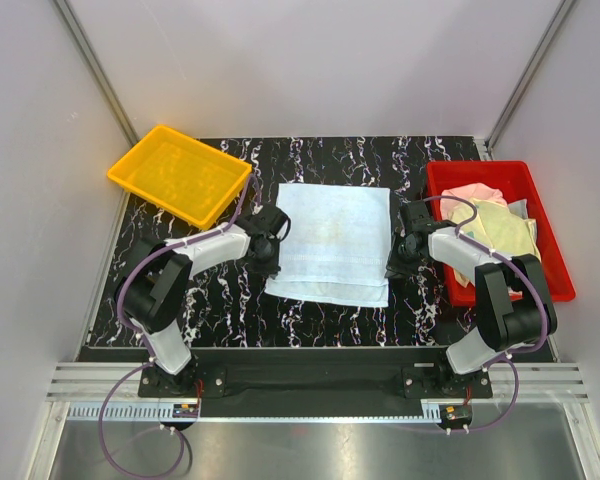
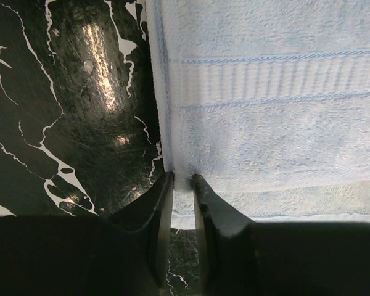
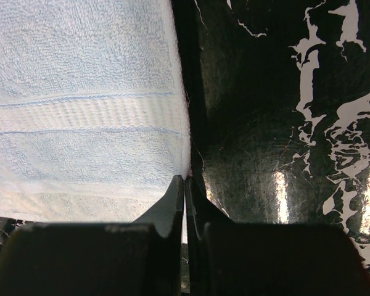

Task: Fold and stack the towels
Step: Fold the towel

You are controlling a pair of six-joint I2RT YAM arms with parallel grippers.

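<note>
Light blue towel point(image 1: 330, 240) flat at centre of table point(image 1: 220, 300), between arms, roughly square as it lies. Your left gripper point(image 2: 182, 182): jaws closing on its left edge. Right gripper point(image 3: 184, 180): jaws clamped on right edge. Both sit toward near end, cloth stretching away from them. Red tray point(image 1: 480, 168), right, holds pink towel point(image 1: 472, 193) and pale yellow towel point(image 1: 505, 230). Nothing in yellow tray point(image 1: 180, 175), far left.

Black marble-pattern table point(image 1: 230, 310), plain grey walls point(image 1: 310, 60), metal rail point(image 1: 90, 385) at near edge.
</note>
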